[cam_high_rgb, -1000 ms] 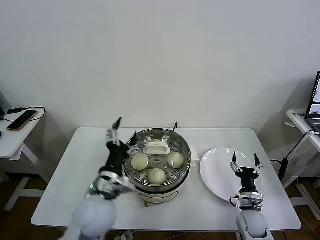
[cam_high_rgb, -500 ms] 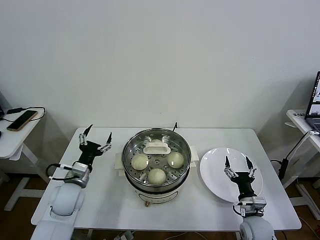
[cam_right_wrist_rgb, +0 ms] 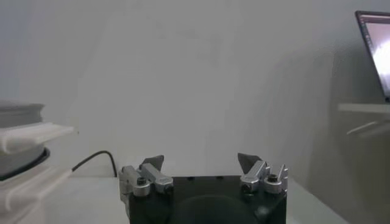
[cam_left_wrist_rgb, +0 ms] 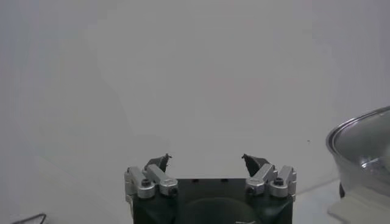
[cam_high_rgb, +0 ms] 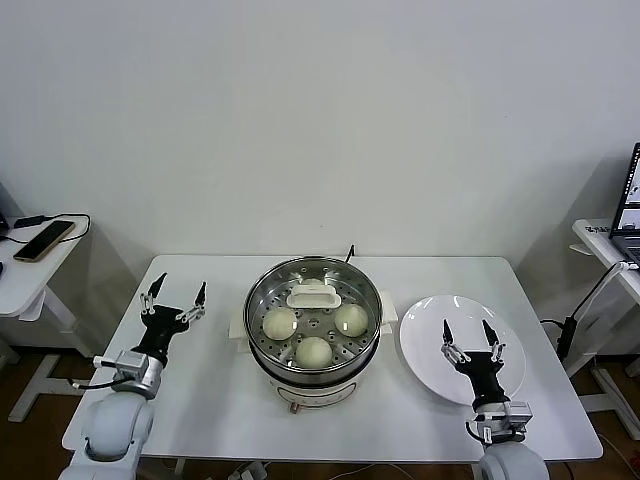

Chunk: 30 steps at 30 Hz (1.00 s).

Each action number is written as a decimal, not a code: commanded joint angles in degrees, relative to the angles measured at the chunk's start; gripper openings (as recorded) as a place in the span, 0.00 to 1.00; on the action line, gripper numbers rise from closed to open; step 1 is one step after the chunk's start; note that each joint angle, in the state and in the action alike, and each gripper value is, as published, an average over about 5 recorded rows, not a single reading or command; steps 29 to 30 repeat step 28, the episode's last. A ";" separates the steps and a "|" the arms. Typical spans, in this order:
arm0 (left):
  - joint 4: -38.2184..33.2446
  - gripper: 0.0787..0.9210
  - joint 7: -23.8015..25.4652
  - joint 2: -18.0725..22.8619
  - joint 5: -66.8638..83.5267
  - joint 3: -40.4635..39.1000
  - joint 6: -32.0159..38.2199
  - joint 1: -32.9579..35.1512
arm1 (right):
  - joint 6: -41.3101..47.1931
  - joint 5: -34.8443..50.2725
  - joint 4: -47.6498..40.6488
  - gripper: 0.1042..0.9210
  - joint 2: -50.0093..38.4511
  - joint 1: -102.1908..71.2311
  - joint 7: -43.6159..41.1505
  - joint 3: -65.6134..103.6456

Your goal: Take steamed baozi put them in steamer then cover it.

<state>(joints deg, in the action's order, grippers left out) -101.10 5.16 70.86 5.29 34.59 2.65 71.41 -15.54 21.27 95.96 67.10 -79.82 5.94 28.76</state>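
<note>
The steamer stands mid-table, a steel pot on a cream base. Through the clear cover I see three steamed baozi on the perforated tray. The cover's cream handle sits over the back half of the pot, and the cover appears to lie on the rim. Left of the steamer, well apart from it, my left gripper is open and empty. My right gripper hovers open and empty over the white plate. The left wrist view shows the left gripper and the steamer's rim.
The plate lies bare to the right of the steamer. A side table with a phone stands far left. A desk with a laptop stands far right. A power cable runs behind the steamer.
My left gripper has drawn back from the steamer's left rim to the table's left side. My right gripper has slid a little toward the front over the plate.
</note>
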 commanded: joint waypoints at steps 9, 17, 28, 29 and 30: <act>0.23 0.88 0.67 1.35 2.11 2.27 3.98 7.78 | 0.32 0.77 0.19 0.88 0.64 -1.51 -0.83 -0.05; -0.19 0.88 1.00 1.37 1.55 2.48 4.36 9.72 | 0.30 0.46 0.07 0.88 1.21 -1.86 -0.66 -0.10; -0.87 0.88 1.12 1.53 1.33 2.03 4.80 10.54 | 0.44 -0.04 0.46 0.88 1.31 -1.97 -0.29 0.05; -0.87 0.88 1.12 1.53 1.33 2.03 4.80 10.54 | 0.44 -0.04 0.46 0.88 1.31 -1.97 -0.29 0.05; -0.87 0.88 1.12 1.53 1.33 2.03 4.80 10.54 | 0.44 -0.04 0.46 0.88 1.31 -1.97 -0.29 0.05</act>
